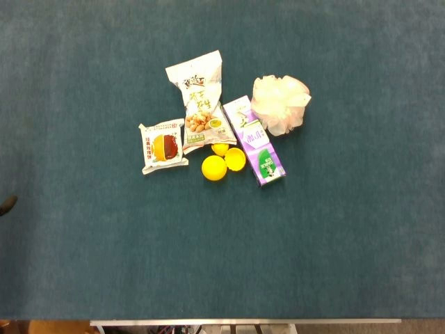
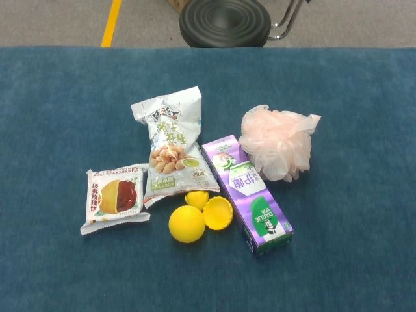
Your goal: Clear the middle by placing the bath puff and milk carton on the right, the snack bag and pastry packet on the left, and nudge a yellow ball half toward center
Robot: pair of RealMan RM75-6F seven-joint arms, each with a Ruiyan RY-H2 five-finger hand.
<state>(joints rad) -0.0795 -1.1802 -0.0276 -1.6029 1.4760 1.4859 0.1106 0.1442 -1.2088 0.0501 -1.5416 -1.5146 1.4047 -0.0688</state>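
Note:
The objects sit bunched in the middle of the blue table (image 1: 83,264). A pale pink bath puff (image 1: 280,103) (image 2: 278,143) lies at the right of the group. Beside it is a purple milk carton (image 1: 254,141) (image 2: 247,194) lying flat. The white snack bag (image 1: 199,101) (image 2: 171,148) of nuts lies at the centre. The pastry packet (image 1: 163,147) (image 2: 115,197) is to its left. Three yellow ball halves (image 1: 213,168) (image 2: 187,224) sit between bag and carton, one with its hollow showing (image 2: 218,213). A small dark tip (image 1: 7,204) at the left edge may be my left hand. My right hand is out of sight.
Blue cloth covers the whole table, with its front edge (image 1: 243,321) at the bottom of the head view. Beyond the far edge stands a black round stool (image 2: 224,23) on a grey floor with a yellow line (image 2: 110,23).

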